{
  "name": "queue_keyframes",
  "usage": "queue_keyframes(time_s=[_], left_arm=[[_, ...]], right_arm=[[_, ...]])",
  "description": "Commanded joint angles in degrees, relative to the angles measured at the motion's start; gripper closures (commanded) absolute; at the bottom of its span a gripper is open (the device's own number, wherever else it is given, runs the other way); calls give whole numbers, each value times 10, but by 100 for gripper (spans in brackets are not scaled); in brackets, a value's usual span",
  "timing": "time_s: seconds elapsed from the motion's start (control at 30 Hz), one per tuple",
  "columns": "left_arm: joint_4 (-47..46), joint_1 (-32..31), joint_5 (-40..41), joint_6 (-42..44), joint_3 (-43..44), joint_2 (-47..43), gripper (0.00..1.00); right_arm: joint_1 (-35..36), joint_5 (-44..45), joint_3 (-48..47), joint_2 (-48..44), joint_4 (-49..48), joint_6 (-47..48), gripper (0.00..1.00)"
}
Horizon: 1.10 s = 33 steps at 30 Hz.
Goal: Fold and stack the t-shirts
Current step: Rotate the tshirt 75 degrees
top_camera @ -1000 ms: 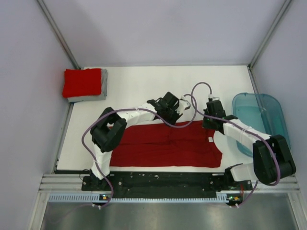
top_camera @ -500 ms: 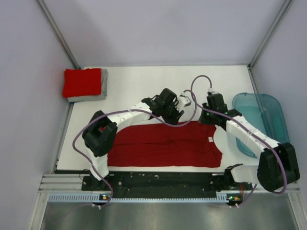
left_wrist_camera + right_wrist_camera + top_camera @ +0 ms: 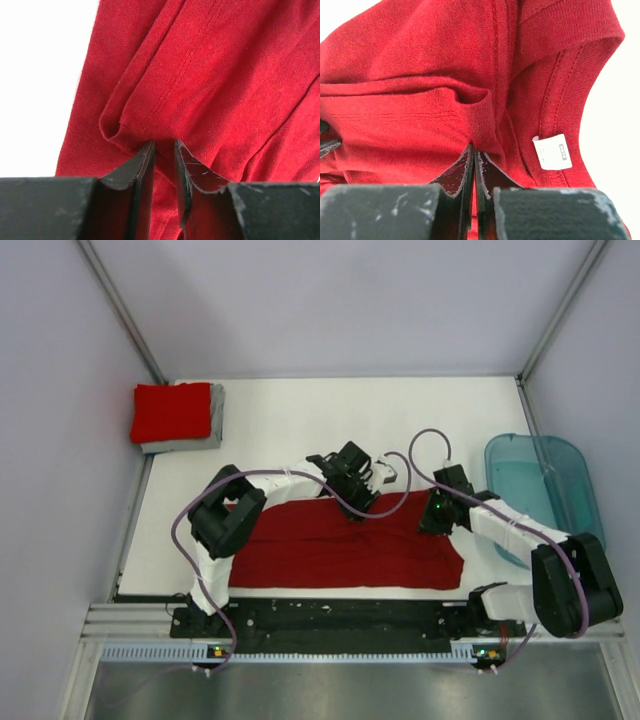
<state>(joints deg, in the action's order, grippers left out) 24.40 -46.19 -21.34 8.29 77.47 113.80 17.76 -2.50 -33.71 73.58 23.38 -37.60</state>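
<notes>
A dark red t-shirt (image 3: 340, 550) lies spread flat at the near middle of the table, its neck to the right. My left gripper (image 3: 362, 502) is at its far edge and is opening over the cloth (image 3: 210, 75), its jaws narrowly parted. My right gripper (image 3: 432, 523) is shut on a fold near the collar (image 3: 474, 149), next to the white neck label (image 3: 552, 151). A folded brighter red t-shirt (image 3: 172, 411) lies on a folded grey t-shirt (image 3: 215, 430) at the far left corner.
A translucent teal tub (image 3: 560, 465) stands at the table's right edge, close to the right arm. Bare white tabletop (image 3: 300, 420) stretches behind the shirt. Purple cables loop above both wrists. Grey walls close in on the table's sides.
Both grippers have moved from just beyond the shirt's far edge toward the near side and now sit over the cloth, only the right one holding a fold of it.
</notes>
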Motion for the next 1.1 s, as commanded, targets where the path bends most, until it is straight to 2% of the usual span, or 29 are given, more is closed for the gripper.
queue_keyframes(time_s=[0.0,0.2,0.37,0.53,0.73,0.87,0.97,1.07], left_arm=[[8,0,19,24,0,-20,71],[69,0,-16,93,22,-96,55],[95,32,20,133,-31,-163,54],[124,156,42,167,-109,-215,61],[117,330,63,195,-186,-277,64],[112,405,69,209,-224,-325,65],[107,425,92,212,-262,-334,65],[101,426,108,213,-292,-343,66]], right_arm=[[-11,22,-2,-15,10,5,100],[-12,73,-95,-27,53,36,100],[-22,76,-149,40,58,51,100],[-31,67,-166,131,56,66,100],[-61,43,-251,255,54,86,100],[-76,27,-417,382,62,104,100],[-76,-16,-616,525,117,100,100],[-76,-52,-813,624,157,90,100]])
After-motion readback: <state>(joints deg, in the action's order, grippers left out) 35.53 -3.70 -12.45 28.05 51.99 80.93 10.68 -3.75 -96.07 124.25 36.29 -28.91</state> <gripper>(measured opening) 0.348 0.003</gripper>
